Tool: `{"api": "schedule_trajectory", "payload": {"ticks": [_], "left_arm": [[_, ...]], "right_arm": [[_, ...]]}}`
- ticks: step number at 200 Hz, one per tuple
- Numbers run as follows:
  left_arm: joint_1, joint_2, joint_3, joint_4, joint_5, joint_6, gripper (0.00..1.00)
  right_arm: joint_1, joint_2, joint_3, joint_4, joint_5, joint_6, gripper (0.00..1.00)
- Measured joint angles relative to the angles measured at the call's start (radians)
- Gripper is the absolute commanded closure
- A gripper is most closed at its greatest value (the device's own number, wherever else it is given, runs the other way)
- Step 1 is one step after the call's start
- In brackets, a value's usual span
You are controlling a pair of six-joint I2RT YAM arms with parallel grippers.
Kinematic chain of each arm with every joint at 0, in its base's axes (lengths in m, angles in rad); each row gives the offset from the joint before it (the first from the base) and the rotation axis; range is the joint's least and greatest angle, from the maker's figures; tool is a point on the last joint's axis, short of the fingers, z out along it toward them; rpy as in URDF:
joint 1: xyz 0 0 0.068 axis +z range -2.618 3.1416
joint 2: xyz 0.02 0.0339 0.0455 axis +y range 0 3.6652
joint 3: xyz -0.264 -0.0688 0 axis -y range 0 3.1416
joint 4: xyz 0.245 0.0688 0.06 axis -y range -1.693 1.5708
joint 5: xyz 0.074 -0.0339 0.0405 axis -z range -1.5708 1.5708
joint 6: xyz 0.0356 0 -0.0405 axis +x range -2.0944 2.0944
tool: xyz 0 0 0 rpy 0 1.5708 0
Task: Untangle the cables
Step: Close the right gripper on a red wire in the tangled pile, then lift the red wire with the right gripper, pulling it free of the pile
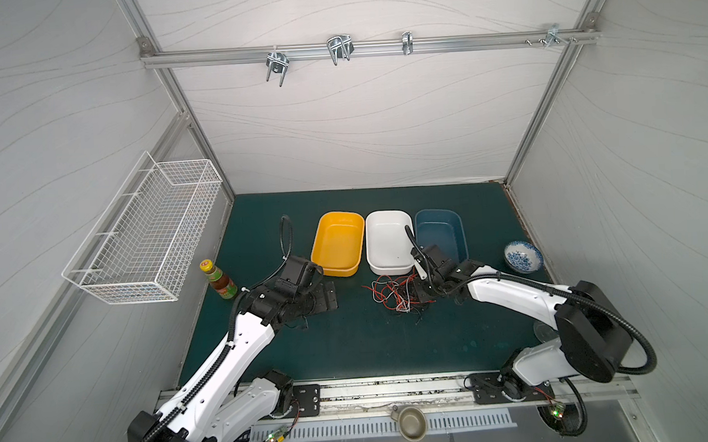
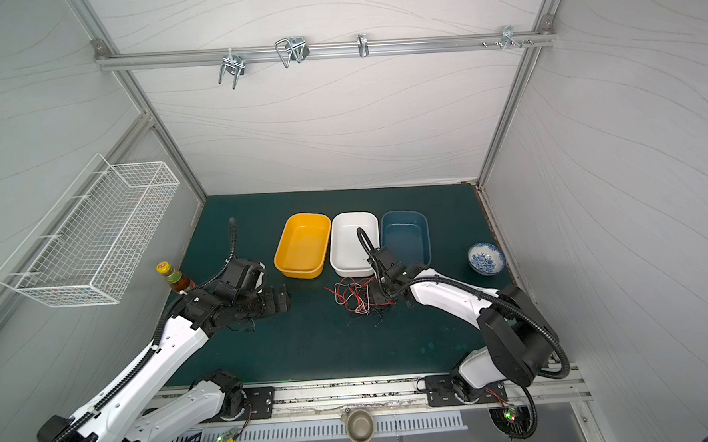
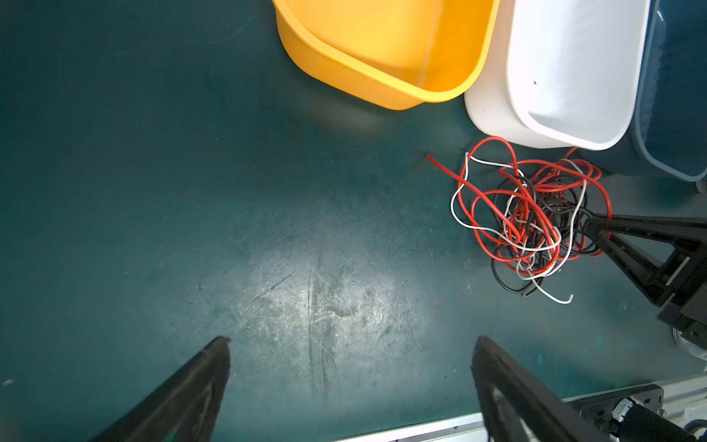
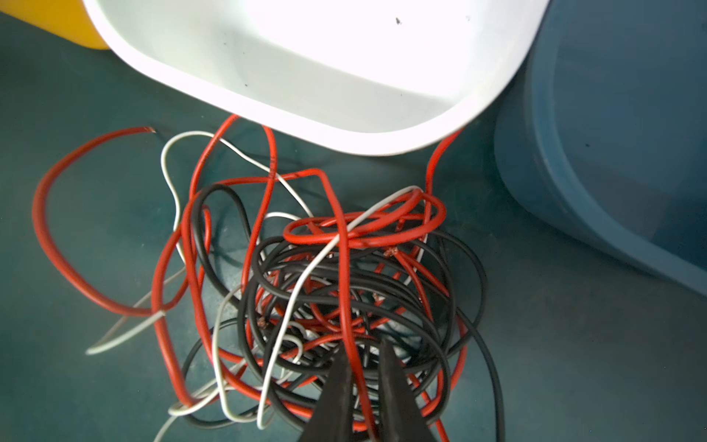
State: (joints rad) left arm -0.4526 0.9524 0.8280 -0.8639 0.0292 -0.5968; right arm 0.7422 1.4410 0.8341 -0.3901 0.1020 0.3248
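At the right side of the tangle, the right end effector (image 4: 365, 344) stood almost closed, its tips pinching one red strand of the cables (image 4: 306, 268). From those tips the heap spread away leftward across the table (image 3: 191, 191), a knot with no clear long axis, its far loops reaching under the white tub's (image 4: 344, 143) rim. Well apart to the left, the left end effector (image 3: 352, 340) hung wide open, empty; the right arm was plainly nearer.

No text is legible; the sauce bottle's (image 1: 218, 280) label is too small to read.
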Motion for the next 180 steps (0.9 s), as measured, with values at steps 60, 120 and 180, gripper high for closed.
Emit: {"api": "schedule_trajectory", "payload": {"ticks": [60, 120, 180], "left_arm": [[0.000, 0.008, 0.000, 0.000, 0.012, 0.000, 0.00], [0.000, 0.008, 0.000, 0.000, 0.018, 0.002, 0.00], [0.000, 0.011, 0.000, 0.000, 0.030, 0.002, 0.00]], "right_arm": [[0.009, -0.066, 0.034, -0.051, -0.010, -0.017, 1.00], [0.075, -0.186, 0.146, -0.127, -0.017, -0.032, 1.00], [0.140, -0.241, 0.309, -0.220, -0.021, -0.047, 1.00]]}}
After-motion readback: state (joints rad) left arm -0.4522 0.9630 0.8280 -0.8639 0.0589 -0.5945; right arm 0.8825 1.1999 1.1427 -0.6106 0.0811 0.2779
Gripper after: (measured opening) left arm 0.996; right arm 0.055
